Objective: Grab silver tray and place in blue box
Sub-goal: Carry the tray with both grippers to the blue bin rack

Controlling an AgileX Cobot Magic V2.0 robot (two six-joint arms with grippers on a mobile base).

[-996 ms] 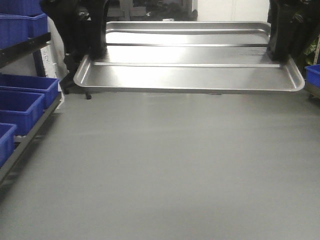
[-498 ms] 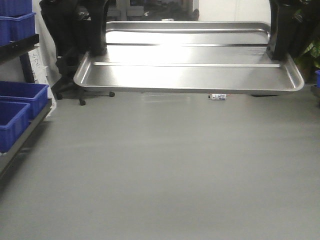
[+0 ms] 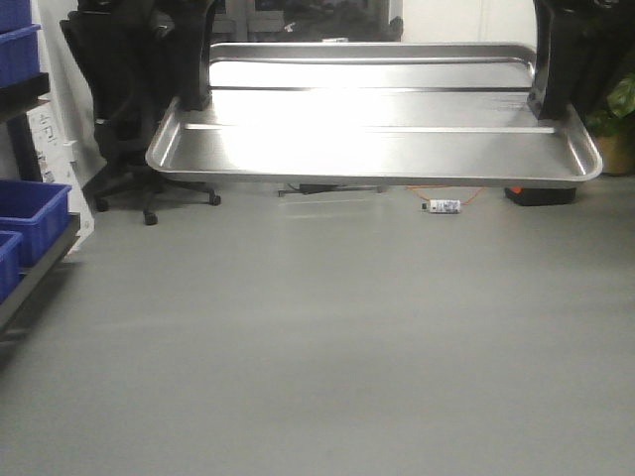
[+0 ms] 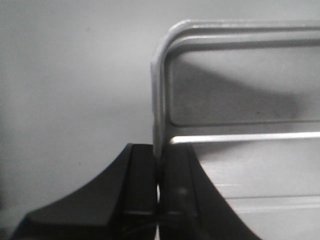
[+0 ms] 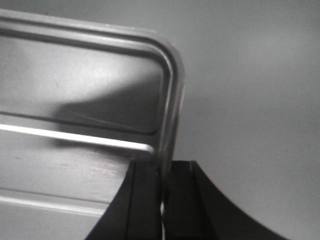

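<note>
Silver tray [image 3: 377, 149] held aloft by both claws, one at each short end.

In the front view the tray spans the 12 o'clock part of the frame, level above the grey floor [image 3: 317, 347], its two ridges running 9 to 3 o'clock. The left gripper [image 4: 159, 175] pinches the rim at the tray's 9 o'clock end, jaws pressed onto the thin edge; the right gripper [image 5: 164, 185] pinches the rim at the 3 o'clock end likewise. Blue boxes [image 3: 35, 203] sit on a rack at 9 o'clock, well apart from the tray. A black office chair [image 3: 119, 129] stands at 10 o'clock.
</note>
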